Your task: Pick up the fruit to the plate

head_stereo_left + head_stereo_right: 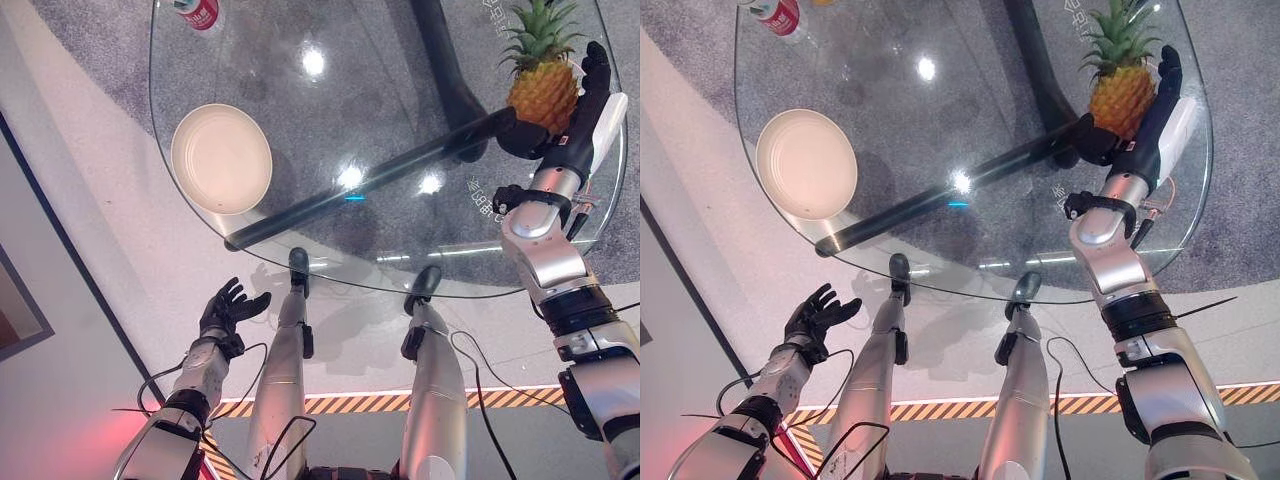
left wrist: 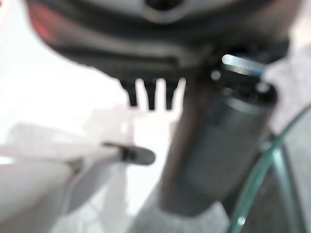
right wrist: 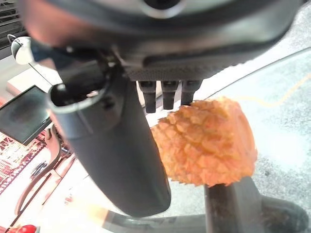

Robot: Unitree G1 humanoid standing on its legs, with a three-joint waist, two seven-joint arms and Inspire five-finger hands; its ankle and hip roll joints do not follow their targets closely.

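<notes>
I'm at the grasp: my right hand [image 1: 570,130] cups the pineapple [image 1: 543,92], fingers straight, not yet clamped. Next I close, lift, and carry it across the worktop [image 1: 400,120] to the plate [image 1: 221,158]; my left hand [image 1: 228,308] hangs open below.

Round glass table [image 1: 380,60], red bottle [image 1: 197,12] at its far edge, striped floor tape [image 1: 350,403].

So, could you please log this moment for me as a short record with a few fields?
fruit: pineapple, upright on the glass table, at its right side
plate: white plate, empty, at the table's left side
right hand: open, fingers straight along the pineapple's right side, thumb low on its left side
left hand: open, low beside the table, holding nothing
other: red-labelled bottle at the table's far left edge
task state: pineapple not yet on the plate
</notes>
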